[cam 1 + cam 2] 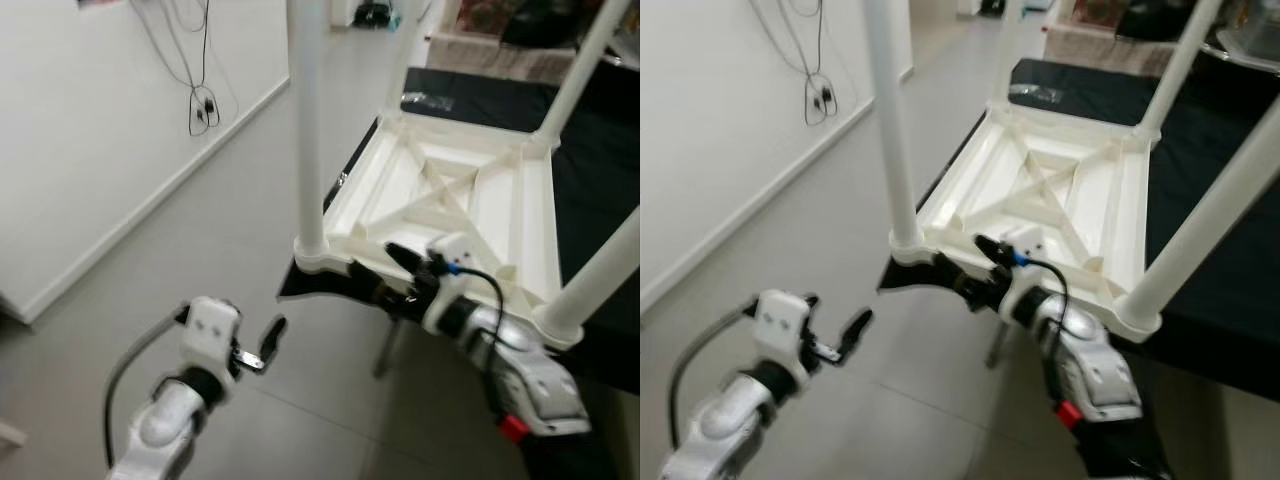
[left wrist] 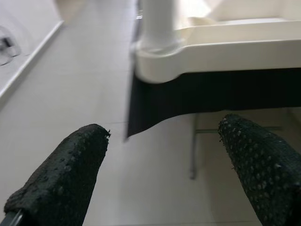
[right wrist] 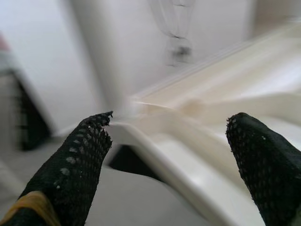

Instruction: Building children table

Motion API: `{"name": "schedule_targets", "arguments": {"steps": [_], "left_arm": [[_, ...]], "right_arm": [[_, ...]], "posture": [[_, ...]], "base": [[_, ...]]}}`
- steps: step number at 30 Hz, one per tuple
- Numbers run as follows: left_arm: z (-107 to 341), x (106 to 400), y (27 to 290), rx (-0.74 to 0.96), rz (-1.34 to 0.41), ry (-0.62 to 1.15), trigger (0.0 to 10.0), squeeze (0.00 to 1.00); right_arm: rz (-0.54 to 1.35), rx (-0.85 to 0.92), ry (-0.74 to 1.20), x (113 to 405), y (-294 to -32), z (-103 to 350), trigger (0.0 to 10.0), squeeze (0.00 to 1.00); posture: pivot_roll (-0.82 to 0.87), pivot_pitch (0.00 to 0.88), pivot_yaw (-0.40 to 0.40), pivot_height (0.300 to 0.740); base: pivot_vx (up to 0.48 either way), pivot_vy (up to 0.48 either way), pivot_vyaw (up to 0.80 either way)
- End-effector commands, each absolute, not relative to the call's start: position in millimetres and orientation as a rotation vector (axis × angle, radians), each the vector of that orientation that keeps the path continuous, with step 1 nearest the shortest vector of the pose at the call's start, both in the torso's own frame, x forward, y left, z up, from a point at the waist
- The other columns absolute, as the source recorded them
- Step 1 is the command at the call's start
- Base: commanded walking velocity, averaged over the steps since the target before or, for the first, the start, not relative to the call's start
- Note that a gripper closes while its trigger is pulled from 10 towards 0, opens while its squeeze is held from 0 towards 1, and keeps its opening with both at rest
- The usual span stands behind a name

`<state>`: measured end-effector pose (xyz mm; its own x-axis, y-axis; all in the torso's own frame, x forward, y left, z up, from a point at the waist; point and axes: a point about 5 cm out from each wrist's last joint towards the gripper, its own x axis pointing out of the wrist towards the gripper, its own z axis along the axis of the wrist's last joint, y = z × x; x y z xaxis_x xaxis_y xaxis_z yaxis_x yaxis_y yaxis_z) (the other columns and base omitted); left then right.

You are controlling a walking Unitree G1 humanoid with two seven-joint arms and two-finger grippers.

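Left eye view is showing the pale tiled floor (image 1: 250, 180) spreading across most of the scene, with a white wall (image 1: 90, 130) running along the robot's left and dark cables (image 1: 203, 105) dangling against it. Next in size, a counter (image 1: 590, 150) draped in a black cloth is standing to the right. The white plastic children table (image 1: 450, 200) is lying upside down on that counter, its ribbed underside facing up and its near edge sitting at the counter's near-left corner. Four white legs are standing up from its corners; the near-left leg (image 1: 305, 130) is rising straight out of its socket, and the near-right leg (image 1: 600, 270) is leaning out of the right side of the frame.

The right arm is reaching forward from the lower right, and the right gripper (image 1: 375, 265) is hovering at the table's near rim, just beside the base of the near-left leg. Its fingers (image 3: 75, 165) are standing spread apart, one over the ribbed underside and one outside the rim, gripping nothing; whether they are touching the plastic cannot be told.

The left gripper (image 1: 265, 340) is hanging over the floor, lower and to the left of the counter corner, apart from the table. In the left wrist view its fingers (image 2: 66, 174) are spread wide and empty, pointing toward the leg's socket.
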<state>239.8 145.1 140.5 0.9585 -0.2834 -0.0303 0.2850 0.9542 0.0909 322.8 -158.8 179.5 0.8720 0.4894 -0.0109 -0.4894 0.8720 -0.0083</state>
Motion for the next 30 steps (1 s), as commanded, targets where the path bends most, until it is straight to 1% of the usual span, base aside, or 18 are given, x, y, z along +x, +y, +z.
{"name": "schedule_targets", "arguments": {"steps": [1,4,7,8,12,13,14,16,17,18,19,20,22,24,26,28,29,30], "left_arm": [[140.3,239.0,144.3,0.100,-0.301,0.027,10.0,0.00],[140.9,239.3,143.0,0.100,-0.308,0.024,10.0,0.00],[142.0,238.9,140.2,0.107,-0.321,0.019,10.0,0.00],[142.0,238.9,140.2,0.107,-0.321,0.019,10.0,0.00],[142.6,238.4,138.7,0.109,-0.322,0.018,10.0,0.00],[142.1,237.9,137.9,0.108,-0.324,0.020,10.0,0.00],[142.1,237.9,137.9,0.108,-0.324,0.020,10.0,0.00],[141.3,237.1,136.4,0.105,-0.326,0.024,10.0,0.00],[141.3,237.1,136.4,0.105,-0.326,0.024,10.0,0.00],[140.5,236.8,135.5,0.103,-0.328,0.026,10.0,0.00],[140.0,236.7,135.0,0.102,-0.329,0.028,10.0,0.00],[140.0,236.7,135.0,0.102,-0.329,0.028,10.0,0.00],[139.3,236.1,134.6,0.103,-0.319,0.030,10.0,0.00],[139.3,236.0,134.8,0.104,-0.312,0.030,10.0,0.00],[138.9,235.5,136.0,0.103,-0.287,0.030,10.0,0.00],[138.4,235.1,136.4,0.102,-0.278,0.032,10.0,0.00],[138.3,233.9,135.8,0.100,-0.272,0.032,10.0,0.00],[138.3,233.9,135.8,0.100,-0.272,0.032,10.0,0.00]], "right_arm": [[0.417,-0.069,0.009,330.5,-163.8,182.5,10.0,0.00],[0.406,-0.129,-0.017,336.1,-159.2,190.7,10.0,0.00],[0.504,-0.325,-0.080,341.5,-133.9,210.3,10.0,0.00],[0.504,-0.325,-0.080,341.5,-133.9,210.3,10.0,0.00],[0.702,-0.354,-0.085,335.8,-104.0,222.6,10.0,0.00],[0.792,-0.347,-0.105,330.2,-95.8,227.1,10.0,0.00],[0.792,-0.347,-0.105,330.2,-95.8,227.1,10.0,0.00],[0.909,-0.349,-0.123,322.5,-85.4,231.5,10.0,0.00],[0.909,-0.349,-0.123,322.5,-85.4,231.5,10.0,0.00],[0.932,-0.409,-0.111,321.6,-79.3,229.5,10.0,0.00],[0.933,-0.476,-0.088,322.4,-74.4,225.7,10.0,0.00],[0.933,-0.476,-0.088,322.4,-74.4,225.7,10.0,0.00],[0.885,-0.562,-0.087,328.3,-58.3,223.1,10.0,0.00],[0.865,-0.565,-0.075,331.2,-52.6,223.0,10.0,0.00],[0.767,-0.545,-0.036,342.3,-40.0,224.8,10.0,0.00],[0.735,-0.568,-0.034,345.4,-35.8,225.2,10.0,0.00],[0.717,-0.639,0.006,348.8,-28.9,219.5,10.0,0.00],[0.717,-0.639,0.006,348.8,-28.9,219.5,10.0,0.00]], "posture": [[0.03,0.144,-0.015,0.740],[0.03,0.144,-0.015,0.740],[0.03,0.150,-0.020,0.740],[0.03,0.150,-0.020,0.740],[0.03,0.155,-0.023,0.740],[0.03,0.159,-0.027,0.740],[0.03,0.159,-0.027,0.740],[0.03,0.162,-0.027,0.740],[0.03,0.162,-0.027,0.740],[0.03,0.162,-0.027,0.740],[0.03,0.162,-0.027,0.740],[0.03,0.162,-0.027,0.740],[0.02,0.169,-0.031,0.740],[0.02,0.169,-0.031,0.740],[0.03,0.176,-0.038,0.740],[0.03,0.178,-0.040,0.740],[0.03,0.181,-0.045,0.740],[0.03,0.181,-0.045,0.740]], "base": [[0.000,0.000,-0.80],[0.000,0.000,-0.80],[0.000,0.000,-0.40],[0.000,0.000,0.00],[0.000,0.000,0.00],[0.000,0.000,0.00],[0.000,0.000,0.00],[0.000,0.000,0.00],[0.000,0.000,0.00],[0.000,0.000,0.00],[0.000,0.000,0.00],[0.000,0.000,0.00],[0.000,0.000,0.00],[0.000,0.000,0.00],[0.000,0.000,0.00],[0.000,0.000,0.00],[0.000,0.000,0.00],[0.000,0.000,0.00]]}}
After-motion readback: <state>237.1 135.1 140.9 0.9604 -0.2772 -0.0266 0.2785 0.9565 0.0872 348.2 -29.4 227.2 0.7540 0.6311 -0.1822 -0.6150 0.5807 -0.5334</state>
